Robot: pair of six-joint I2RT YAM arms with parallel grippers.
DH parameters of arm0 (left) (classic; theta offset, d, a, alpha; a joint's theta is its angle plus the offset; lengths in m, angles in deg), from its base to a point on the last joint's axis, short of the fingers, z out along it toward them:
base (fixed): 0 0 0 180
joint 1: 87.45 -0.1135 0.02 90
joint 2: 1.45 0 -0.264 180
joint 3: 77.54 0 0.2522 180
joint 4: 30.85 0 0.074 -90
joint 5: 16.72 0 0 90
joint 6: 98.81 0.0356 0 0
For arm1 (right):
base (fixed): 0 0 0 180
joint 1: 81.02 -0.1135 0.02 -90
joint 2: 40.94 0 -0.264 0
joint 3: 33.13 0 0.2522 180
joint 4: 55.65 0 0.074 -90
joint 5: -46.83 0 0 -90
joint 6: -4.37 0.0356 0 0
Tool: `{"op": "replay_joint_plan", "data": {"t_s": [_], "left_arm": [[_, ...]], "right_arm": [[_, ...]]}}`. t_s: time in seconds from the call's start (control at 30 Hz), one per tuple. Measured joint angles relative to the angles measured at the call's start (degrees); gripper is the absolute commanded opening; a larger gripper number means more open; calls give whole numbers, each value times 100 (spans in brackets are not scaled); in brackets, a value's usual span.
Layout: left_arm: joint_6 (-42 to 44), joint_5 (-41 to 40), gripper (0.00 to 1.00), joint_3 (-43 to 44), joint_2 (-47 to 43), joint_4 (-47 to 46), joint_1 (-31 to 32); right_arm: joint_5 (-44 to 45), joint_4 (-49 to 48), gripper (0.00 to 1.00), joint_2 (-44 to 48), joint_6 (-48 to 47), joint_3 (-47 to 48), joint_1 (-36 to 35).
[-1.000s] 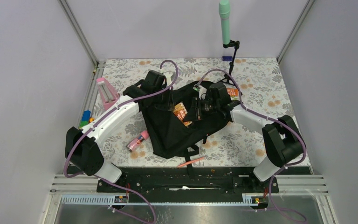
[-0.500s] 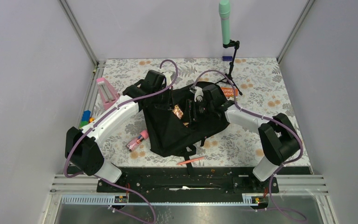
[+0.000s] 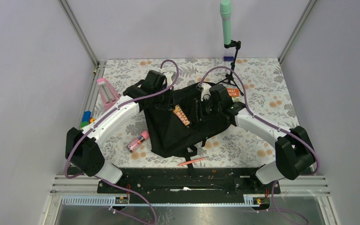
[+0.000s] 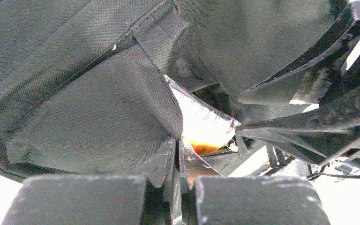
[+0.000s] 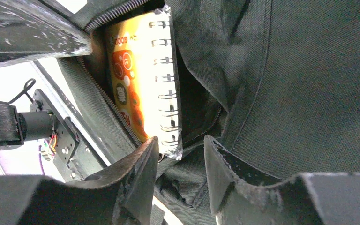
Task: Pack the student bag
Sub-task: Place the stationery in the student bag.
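The student bag [image 3: 168, 133] lies flat in the middle of the floral-patterned table [image 3: 262, 75], between the two arms. The left gripper [image 4: 176, 157] is pressed together on a fold of fabric at the bag's zippered mouth and lifts that lip, apparently so the opening gapes for loading. The right gripper [image 5: 180, 157] has its fingers spread, with a corner of an orange spiral notebook [image 5: 136, 79] loose between them. The notebook sits partway inside the mouth, and the fingers are closing toward a grip on it. The bag's long axis seems to run near to far, narrowing toward the arm bases where its straps trail, with the mouth at the far end. The notebook lies diagonally across that mouth.
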Motion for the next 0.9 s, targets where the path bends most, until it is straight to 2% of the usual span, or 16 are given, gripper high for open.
{"op": "replay_joint_plan", "data": {"t_s": [0.07, 0.17, 0.3, 0.4, 0.63, 0.77, 0.83, 0.9], "left_arm": [[0, 0, 0, 0, 0, 0, 0], [0, 2, 0, 0, 0, 0, 0], [0, 11, 0, 0, 0, 2, 2], [0, 13, 0, 0, 0, 2, 0], [0, 11, 0, 0, 0, 31, -11], [17, 7, 0, 0, 0, 79, -33], [28, 2, 0, 0, 0, 90, -37], [39, -2, 0, 0, 0, 87, -37]], "right_arm": [[-26, 33, 38, -81, -46, 0, -11], [-105, 79, 34, -256, -98, 20, -68], [-221, 87, 12, -444, -129, 116, -205], [-348, 9, 4, -573, -92, 190, -341], [-485, -212, 3, -935, 101, 387, -643], [-444, -459, 8, -1064, 203, 422, -772], [-380, -516, 13, -1069, 227, 413, -785], [-260, -579, 24, -1016, 225, 358, -793]]}}
